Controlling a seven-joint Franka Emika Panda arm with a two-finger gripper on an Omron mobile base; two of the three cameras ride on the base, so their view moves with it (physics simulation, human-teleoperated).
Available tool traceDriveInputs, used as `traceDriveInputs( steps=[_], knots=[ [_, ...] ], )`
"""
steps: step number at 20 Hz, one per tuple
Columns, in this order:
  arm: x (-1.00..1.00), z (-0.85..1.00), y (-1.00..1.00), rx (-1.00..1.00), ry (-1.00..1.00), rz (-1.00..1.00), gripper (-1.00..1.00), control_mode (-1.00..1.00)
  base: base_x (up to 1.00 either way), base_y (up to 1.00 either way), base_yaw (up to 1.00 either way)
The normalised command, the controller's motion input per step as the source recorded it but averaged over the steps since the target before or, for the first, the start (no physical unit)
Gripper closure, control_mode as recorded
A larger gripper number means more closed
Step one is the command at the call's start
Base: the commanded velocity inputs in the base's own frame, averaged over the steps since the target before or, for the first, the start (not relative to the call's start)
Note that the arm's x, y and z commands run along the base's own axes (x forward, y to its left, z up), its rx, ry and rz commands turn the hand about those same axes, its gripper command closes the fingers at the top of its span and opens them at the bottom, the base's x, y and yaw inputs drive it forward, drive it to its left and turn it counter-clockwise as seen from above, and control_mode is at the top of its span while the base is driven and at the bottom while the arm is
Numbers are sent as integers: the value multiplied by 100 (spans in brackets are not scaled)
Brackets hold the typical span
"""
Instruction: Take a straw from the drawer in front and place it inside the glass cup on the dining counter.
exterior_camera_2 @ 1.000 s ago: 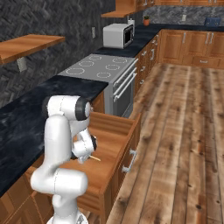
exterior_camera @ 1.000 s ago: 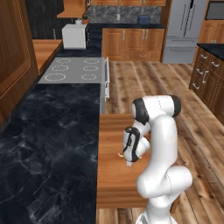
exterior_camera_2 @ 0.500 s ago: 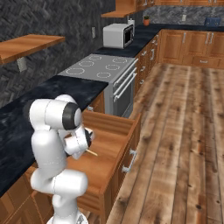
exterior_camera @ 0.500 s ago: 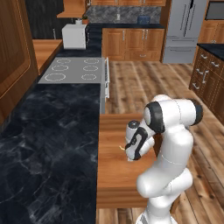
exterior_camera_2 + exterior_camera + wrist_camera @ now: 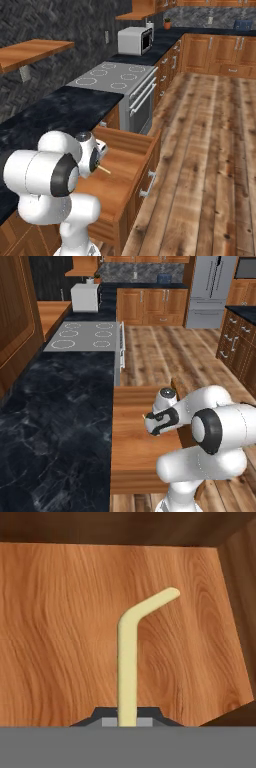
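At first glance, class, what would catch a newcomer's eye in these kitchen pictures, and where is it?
The big white arm fills the foreground, bent over the open wooden drawer that juts from the black marble worktop. In the hand view, its claw is shut on a pale bent straw above the drawer's bare bottom. Farther along the worktop sit a grey stovetop and a white microwave.

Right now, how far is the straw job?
Done: the drawer stands open and the straw is out of its resting place, pinched in the shut gripper, its bent tip pointing out over the drawer's wooden bottom. In hand: the gripper sits above the open drawer with the straw tip sticking out. Left: carry it to the dining counter and drop it in the glass cup.
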Motion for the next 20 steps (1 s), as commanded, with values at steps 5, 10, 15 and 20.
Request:
traceDriveInputs(
  steps=[5,10,15,20],
  knots=[
    [7,100,-22,7,5,0,100,-100,0,0,0],
    [2,100,-7,3,8,-1,100,-100,0,0,0],
    [0,100,0,0,11,-11,100,-100,0,0,0],
    [0,77,0,0,2,-22,100,-100,0,0,0]
  ],
)
